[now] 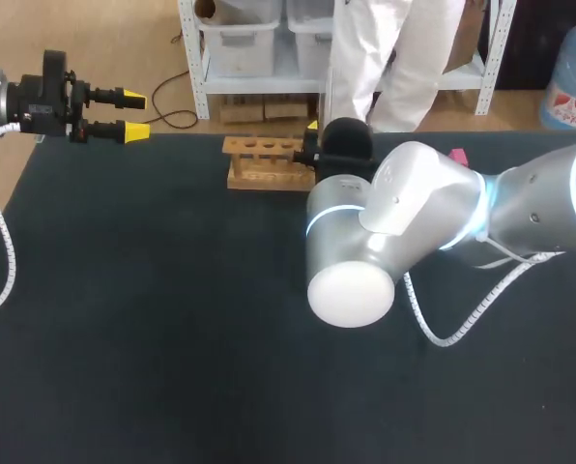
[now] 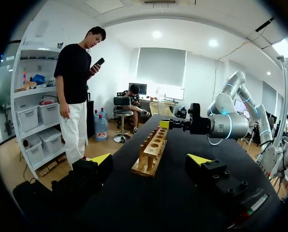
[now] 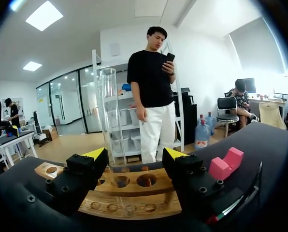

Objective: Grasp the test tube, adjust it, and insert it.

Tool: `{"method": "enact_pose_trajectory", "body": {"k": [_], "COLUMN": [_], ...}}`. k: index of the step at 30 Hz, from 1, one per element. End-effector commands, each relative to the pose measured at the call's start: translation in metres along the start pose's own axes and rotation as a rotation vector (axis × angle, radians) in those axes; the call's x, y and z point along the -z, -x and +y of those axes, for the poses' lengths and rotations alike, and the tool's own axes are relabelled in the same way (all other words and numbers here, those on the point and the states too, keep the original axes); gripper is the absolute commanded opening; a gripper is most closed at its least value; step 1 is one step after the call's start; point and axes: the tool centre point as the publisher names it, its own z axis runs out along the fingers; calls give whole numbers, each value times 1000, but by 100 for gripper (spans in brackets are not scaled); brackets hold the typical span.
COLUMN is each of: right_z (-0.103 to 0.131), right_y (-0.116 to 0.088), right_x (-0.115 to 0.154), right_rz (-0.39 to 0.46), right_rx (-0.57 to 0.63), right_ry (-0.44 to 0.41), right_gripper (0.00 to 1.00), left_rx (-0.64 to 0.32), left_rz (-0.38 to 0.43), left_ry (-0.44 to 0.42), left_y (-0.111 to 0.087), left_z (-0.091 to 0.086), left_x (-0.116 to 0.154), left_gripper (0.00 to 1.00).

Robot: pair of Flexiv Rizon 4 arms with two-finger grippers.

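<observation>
Our left gripper (image 1: 131, 114) hangs well apart from the wooden rack (image 1: 267, 162), off its left end, its 2 fingers spread with nothing between them. Our right gripper (image 3: 134, 154) sits at the rack's right end, fingers parted; the clear test tube (image 3: 108, 121) stands upright between them, its foot down in a rack hole.
</observation>
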Motion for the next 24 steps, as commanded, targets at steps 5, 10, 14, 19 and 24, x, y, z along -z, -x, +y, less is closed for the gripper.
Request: {"method": "enact_pose_trajectory", "body": {"k": [5,10,14,19,24], "right_z": [0,3,9,17,22], "right_y": [2,8,17,26,36], "right_x": [3,4,9,21,36], "right_rz": [-6,-27,-46,-38,-29], "right_rx": [3,16,38,80,116], "right_ry": [9,60,144,261,376], "right_gripper": [78,90,100,100,100], "left_rx": [-3,-3,-3,-3,-3], "left_rz": [-2,-2,-2,-2,-2], "left_ry": [4,4,4,4,4], "left_y": [-1,-1,-1,-1,-1], "left_z": [-2,-2,-2,-2,-2], "left_x": [0,0,0,0,0], "left_gripper": [100,100,100,100,100]}}
